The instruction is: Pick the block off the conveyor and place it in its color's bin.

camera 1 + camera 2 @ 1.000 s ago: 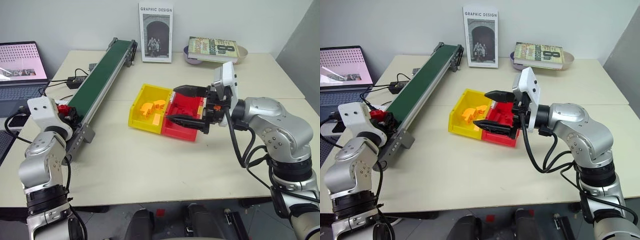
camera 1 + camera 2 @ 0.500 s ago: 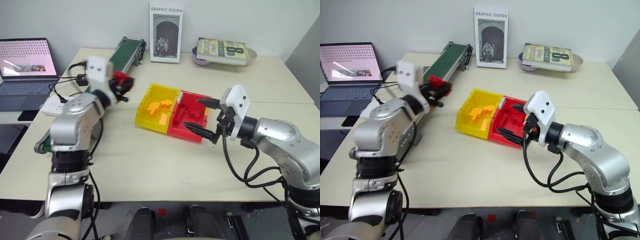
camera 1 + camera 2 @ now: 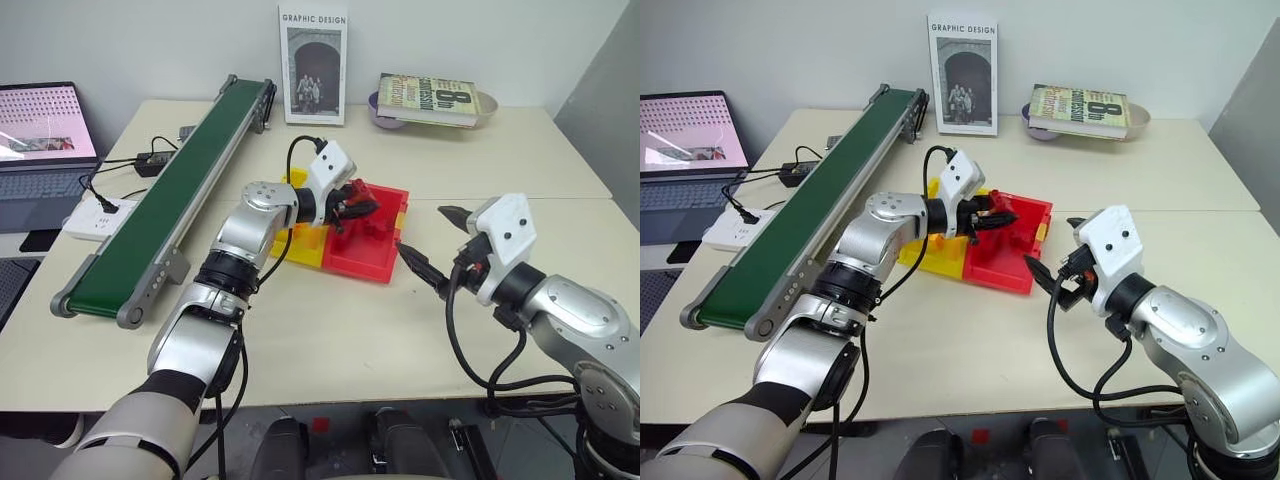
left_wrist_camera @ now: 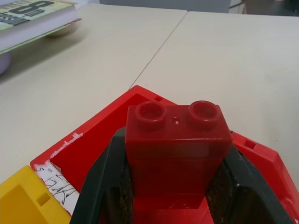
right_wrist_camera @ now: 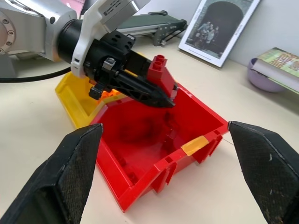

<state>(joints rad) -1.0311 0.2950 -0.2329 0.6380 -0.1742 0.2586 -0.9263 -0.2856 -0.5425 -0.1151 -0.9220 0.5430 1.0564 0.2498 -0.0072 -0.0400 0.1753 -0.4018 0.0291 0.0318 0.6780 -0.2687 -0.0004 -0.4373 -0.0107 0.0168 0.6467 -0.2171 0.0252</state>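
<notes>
Pickup is looking done; left hand is gripping the small red plastic block over the red open-top plastic bin; release is probably remaining; right hand is gaping wide.

The small red block hangs studs-up above the open red bin at frame centre. The green-belted conveyor runs diagonally across the upper left.

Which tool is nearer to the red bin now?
Left. The left tool holds the block over the red bin; the right tool stands open beside it, apart.
</notes>
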